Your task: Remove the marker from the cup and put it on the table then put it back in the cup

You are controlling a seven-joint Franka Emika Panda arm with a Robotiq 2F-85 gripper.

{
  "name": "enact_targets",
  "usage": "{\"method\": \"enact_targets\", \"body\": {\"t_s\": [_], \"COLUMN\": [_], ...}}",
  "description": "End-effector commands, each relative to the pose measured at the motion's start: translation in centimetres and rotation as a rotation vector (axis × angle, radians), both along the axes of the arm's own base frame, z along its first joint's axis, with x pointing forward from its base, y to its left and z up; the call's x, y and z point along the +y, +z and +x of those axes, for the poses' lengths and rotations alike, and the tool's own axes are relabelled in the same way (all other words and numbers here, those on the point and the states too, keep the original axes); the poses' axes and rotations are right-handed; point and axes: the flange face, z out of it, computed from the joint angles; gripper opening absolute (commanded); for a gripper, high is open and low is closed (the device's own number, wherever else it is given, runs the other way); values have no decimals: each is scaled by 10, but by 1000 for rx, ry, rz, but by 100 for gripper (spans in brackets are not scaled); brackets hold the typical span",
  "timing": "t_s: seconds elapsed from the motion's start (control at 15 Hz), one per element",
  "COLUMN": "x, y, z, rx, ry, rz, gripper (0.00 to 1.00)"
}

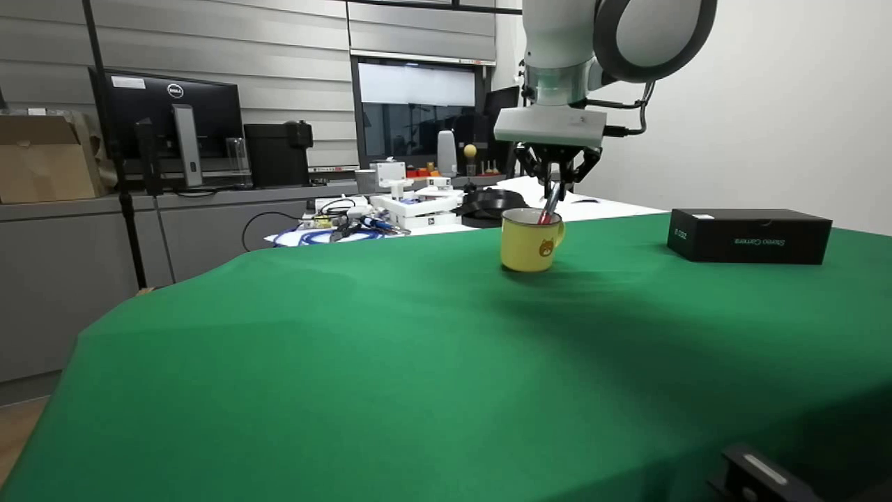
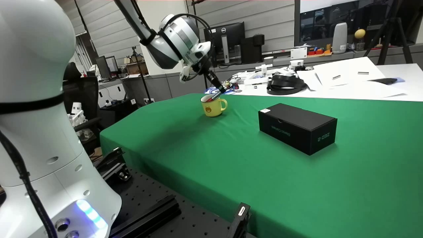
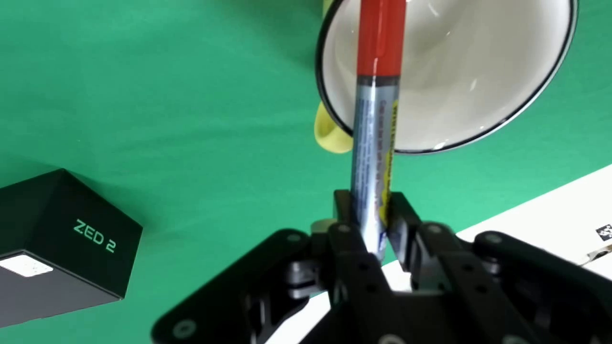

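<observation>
The yellow cup [image 1: 524, 245] stands upright on the green table [image 1: 362, 369]; it also shows in an exterior view [image 2: 212, 107]. The wrist view looks into its pale inside [image 3: 468, 86]. The marker [image 3: 375, 129] has a red end and a silver-grey body. My gripper [image 3: 367, 210] is shut on the marker's grey part, with a fingertip on each side. In both exterior views the gripper [image 1: 554, 187] [image 2: 221, 89] is just above the cup's rim. The marker [image 1: 549, 208] [image 2: 216, 96] tilts with its red end down inside the cup's mouth. Its lowest tip is hidden.
A black box [image 1: 756, 237] lies on the table on the handle side of the cup; it also shows in an exterior view [image 2: 297, 129] and the wrist view [image 3: 71, 243]. A white table [image 2: 363, 89] with papers, cables and a black coil [image 2: 286, 85] adjoins the green table.
</observation>
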Motion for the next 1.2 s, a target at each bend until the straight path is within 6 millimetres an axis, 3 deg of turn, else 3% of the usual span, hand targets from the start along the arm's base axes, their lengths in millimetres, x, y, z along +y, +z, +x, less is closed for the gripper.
{"method": "enact_targets", "body": {"t_s": [0.0,0.47,0.87,1.0,1.07,1.13], "x": [9,14,10,9,10,11], "y": [-2,13,45,40,37,35], "z": [1,5,7,-9,8,4], "rx": [-11,-28,-65,36,-33,0], "ry": [-25,-45,-67,-89,-71,-80], "rz": [18,50,83,111,84,91], "gripper": [53,98,100,100,100,100]}}
